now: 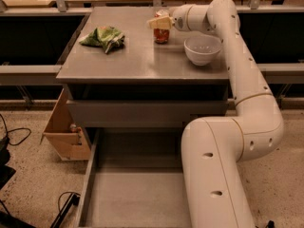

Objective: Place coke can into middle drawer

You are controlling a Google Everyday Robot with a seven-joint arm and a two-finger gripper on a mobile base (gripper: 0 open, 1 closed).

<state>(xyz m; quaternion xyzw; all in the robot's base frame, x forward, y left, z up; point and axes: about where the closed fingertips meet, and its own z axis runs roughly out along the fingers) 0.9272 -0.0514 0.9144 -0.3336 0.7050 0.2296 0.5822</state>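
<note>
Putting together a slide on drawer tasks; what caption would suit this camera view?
Pincer at the top of the coke can on the cabinet, white bowl beside; middle drawer open below.

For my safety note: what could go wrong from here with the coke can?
The claw sits at the top of the coke can; a high hold may let it tip or slip. The white bowl stands close beside the can, so the arm might knock it. The middle drawer lies far below the tabletop; an early release could drop the can hard.
</note>
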